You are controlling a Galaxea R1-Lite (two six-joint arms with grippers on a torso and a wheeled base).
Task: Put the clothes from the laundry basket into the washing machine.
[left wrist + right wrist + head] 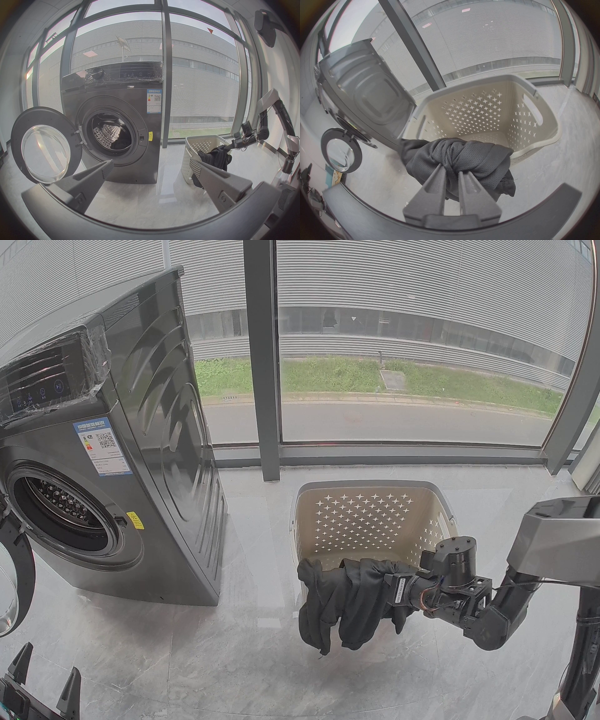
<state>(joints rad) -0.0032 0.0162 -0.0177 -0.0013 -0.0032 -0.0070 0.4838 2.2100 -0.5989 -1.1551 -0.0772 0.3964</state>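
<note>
Pale floor [250,665] carries washing machine [125,446] and laundry basket [369,485]. Right gripper [452,170] pinches 1 dark garment [344,602] at the basket's near rim. Transfer step: the next move calls for carrying it to the open drum [65,509]. Left gripper [49,662] is spread, empty.

A bunched dark grey garment [344,605] hangs at the near rim of the cream, star-punched laundry basket [369,515]; the grey washing machine [156,427] stands left, door open
</note>
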